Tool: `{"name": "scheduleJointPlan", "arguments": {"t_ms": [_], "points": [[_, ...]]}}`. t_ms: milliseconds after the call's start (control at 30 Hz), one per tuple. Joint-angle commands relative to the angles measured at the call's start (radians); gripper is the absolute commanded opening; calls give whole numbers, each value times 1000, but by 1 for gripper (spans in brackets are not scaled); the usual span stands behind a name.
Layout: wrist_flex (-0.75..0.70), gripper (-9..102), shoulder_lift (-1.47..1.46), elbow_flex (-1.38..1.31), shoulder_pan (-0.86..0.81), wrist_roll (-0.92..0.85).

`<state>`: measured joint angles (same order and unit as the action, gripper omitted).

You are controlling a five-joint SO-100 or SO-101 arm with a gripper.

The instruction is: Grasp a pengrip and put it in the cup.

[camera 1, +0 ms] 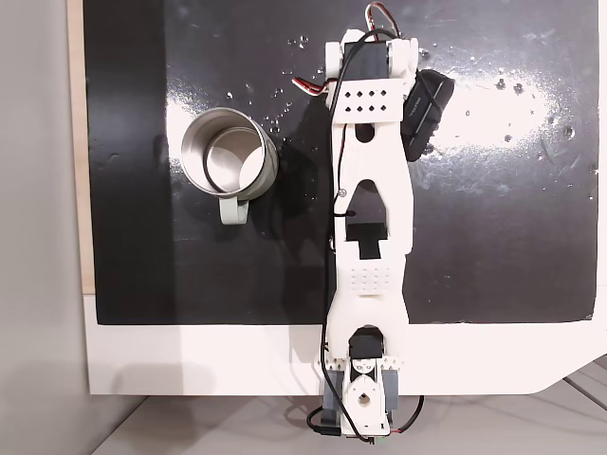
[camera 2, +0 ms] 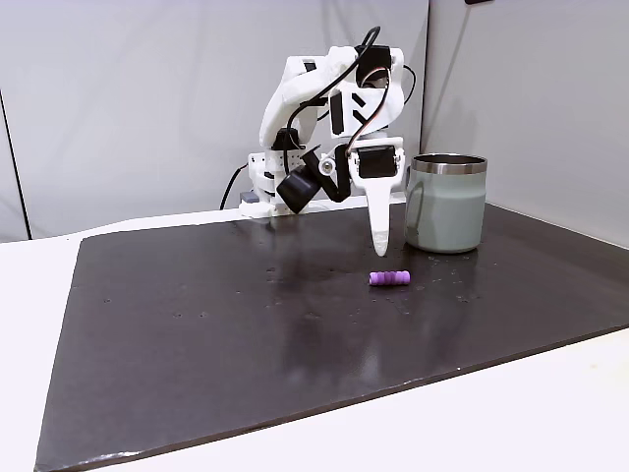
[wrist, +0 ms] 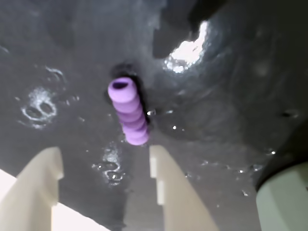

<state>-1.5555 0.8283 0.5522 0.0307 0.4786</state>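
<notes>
The purple ribbed pengrip (camera 2: 389, 278) lies on its side on the black mat, a short way in front of the cup (camera 2: 447, 202). My gripper (camera 2: 380, 246) points straight down, its tip just above the mat and slightly behind the pengrip. In the wrist view the gripper (wrist: 103, 154) is open, with the pengrip (wrist: 128, 111) lying a little ahead of the gap and touching neither white finger. The cup's pale wall (wrist: 284, 197) shows at the lower right. From above, the cup (camera 1: 228, 156) stands upright and empty, left of my arm (camera 1: 375, 190), which covers the pengrip.
The black mat (camera 2: 216, 324) covers most of the white table (camera 1: 190, 355), with dried speckles and glare spots on it. The arm's base (camera 1: 360, 398) sits at the table's edge. Open mat stretches left of the pengrip in the side fixed view.
</notes>
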Motion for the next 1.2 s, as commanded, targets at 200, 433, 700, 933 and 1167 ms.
{"name": "scheduleJointPlan", "arguments": {"t_ms": [200, 433, 700, 933, 1167], "points": [[-12, 18, -91, -166, 14, 6], [-12, 17, -176, -244, 23, 3], [-23, 12, -256, -288, 31, 6], [-35, 0, -255, -314, 26, 29], [-46, 0, -20, -195, 23, 46]]}}
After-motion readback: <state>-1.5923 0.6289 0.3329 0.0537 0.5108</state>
